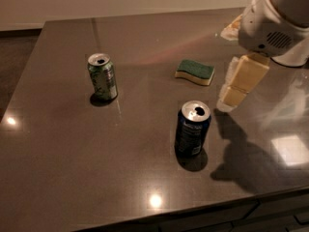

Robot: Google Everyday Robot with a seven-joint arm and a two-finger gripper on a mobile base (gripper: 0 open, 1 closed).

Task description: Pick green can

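Note:
The green can (103, 76) stands upright at the left middle of the dark table (72, 144). It is light green with white and dark markings, and its silver top is open. My gripper (228, 100) hangs from the white arm (275, 18) at the right. It is above the table, just right of the dark blue can (192, 129) and far to the right of the green can. It holds nothing that I can see.
A dark blue can stands upright near the table's front middle. A green-topped sponge (195, 71) lies behind the dark blue can. The table's front edge runs along the bottom, and the floor shows at the left.

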